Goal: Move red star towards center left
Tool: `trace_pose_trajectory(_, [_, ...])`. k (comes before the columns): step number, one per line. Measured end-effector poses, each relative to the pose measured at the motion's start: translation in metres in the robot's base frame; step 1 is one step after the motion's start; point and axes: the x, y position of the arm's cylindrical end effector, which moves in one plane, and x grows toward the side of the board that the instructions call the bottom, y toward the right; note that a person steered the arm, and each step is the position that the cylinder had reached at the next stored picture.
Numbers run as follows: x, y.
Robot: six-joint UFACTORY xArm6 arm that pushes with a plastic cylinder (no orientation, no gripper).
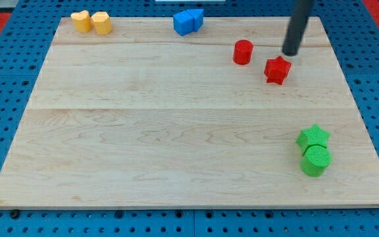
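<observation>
Green cylinder [316,161] touches the green star [313,137] at the worktop's [176,131] lower right. Up right, the red star [277,69] sits just below my tip [290,54], red cylinder [243,52] nearby; no fingers exist

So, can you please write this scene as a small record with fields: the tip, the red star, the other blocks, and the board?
tip: my tip, just above and to the right of the red star, close to it; contact cannot be told
red star, upper right of the board
red cylinder, left of the star, apart from it
yellow blocks, pair at top left
blue blocks, pair at top centre
green star, lower right
green cylinder, touching the green star, below it
board: wooden board
</observation>
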Motion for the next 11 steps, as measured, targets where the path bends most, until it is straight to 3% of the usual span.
trace_pose_trajectory(2, [0.063,-0.070])
trace_pose_trajectory(3, [0.068,-0.130])
trace_pose_trajectory(5, [0.097,-0.138])
trace_pose_trajectory(6, [0.114,-0.169])
trace_pose_trajectory(8, [0.121,-0.269])
trace_pose_trajectory(10, [0.185,-0.336])
trace_pose_trajectory(11, [0.182,-0.376])
